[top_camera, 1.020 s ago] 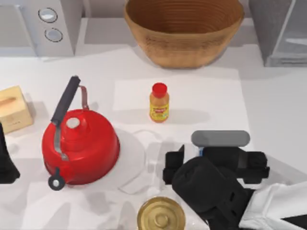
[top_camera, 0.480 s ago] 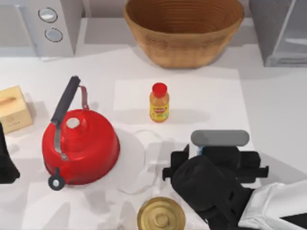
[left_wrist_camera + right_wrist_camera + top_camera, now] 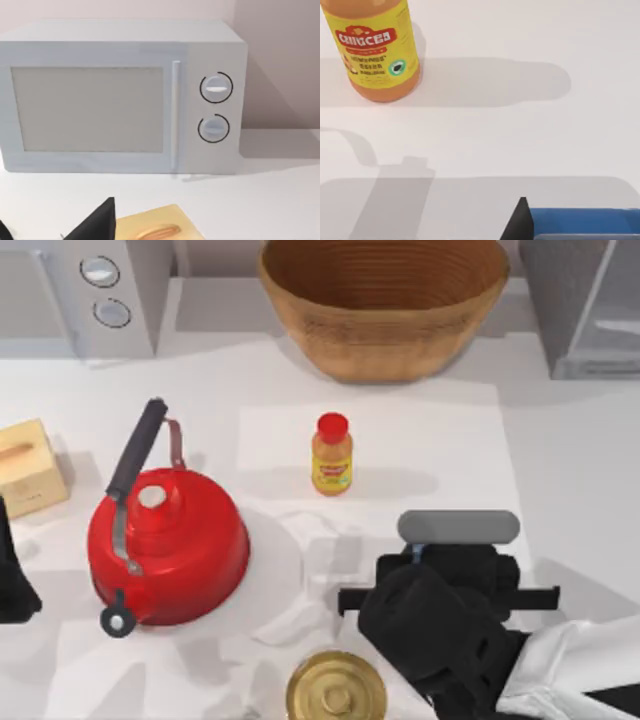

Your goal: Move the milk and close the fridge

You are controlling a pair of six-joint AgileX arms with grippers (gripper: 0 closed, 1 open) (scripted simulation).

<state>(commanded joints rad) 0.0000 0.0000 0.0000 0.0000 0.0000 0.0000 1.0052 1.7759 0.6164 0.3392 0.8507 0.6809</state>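
The milk (image 3: 580,222) shows its blue top in the right wrist view, with one black finger (image 3: 520,222) pressed against its side. In the top view my right gripper (image 3: 450,585) hangs over the carton at the front right of the table and hides nearly all of it. It is shut on the milk. The fridge (image 3: 585,300) stands at the back right corner, grey with a paler door panel. My left gripper (image 3: 12,575) is parked at the left edge.
An orange bottle (image 3: 332,455) stands just behind my right gripper. A red kettle (image 3: 165,540) sits front left, a wicker basket (image 3: 385,300) at the back, a microwave (image 3: 90,290) back left, a yellow box (image 3: 28,468) at the left, a brass tin (image 3: 337,690) at the front.
The right gripper's fingers have drawn inward over the milk, and its shadow on the table has shifted. The left arm and the other objects have not moved.
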